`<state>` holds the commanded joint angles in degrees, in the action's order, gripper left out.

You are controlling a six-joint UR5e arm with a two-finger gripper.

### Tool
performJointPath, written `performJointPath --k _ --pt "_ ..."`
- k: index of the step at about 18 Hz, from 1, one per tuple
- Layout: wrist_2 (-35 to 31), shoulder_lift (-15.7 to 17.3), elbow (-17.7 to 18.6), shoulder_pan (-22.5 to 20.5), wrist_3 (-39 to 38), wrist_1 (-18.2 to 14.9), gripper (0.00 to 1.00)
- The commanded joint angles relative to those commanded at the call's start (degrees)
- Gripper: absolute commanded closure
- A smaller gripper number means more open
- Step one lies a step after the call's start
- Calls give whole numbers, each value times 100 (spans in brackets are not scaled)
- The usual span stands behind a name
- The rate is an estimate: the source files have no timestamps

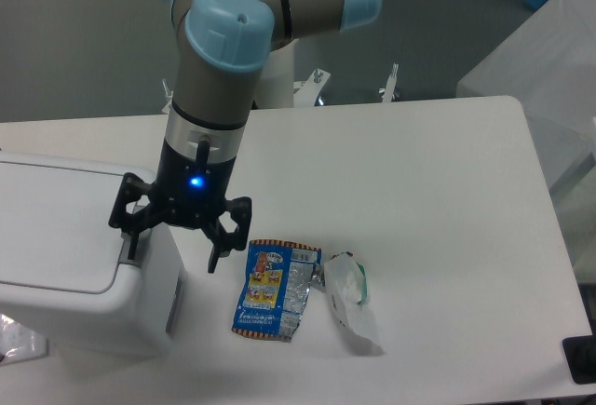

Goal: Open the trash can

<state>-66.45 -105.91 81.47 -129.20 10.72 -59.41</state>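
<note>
- The claw (174, 249) hangs with its two black fingers spread apart, holding nothing — one finger (130, 237) is over the right edge of the trash can, the other (217, 251) over the bare table just beside it.
- A blue light glows on the claw's black body, under the arm's gray-and-blue joints.
- The trash can (74, 251) sits at the left edge of the table — a big boxy white plastic bin with rounded corners and a flat inset lid, shut.
- A small gray tab (126, 248) shows at the lid's right edge, by the left finger.
- On the table (419, 200), right of the claw, lie a blue snack wrapper (272, 288) and a crumpled white wrapper (348, 295).
</note>
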Motion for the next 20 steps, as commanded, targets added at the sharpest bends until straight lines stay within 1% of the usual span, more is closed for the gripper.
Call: performJointPath --k 20 --pt "-88 -26 35 -9 -17 9 0"
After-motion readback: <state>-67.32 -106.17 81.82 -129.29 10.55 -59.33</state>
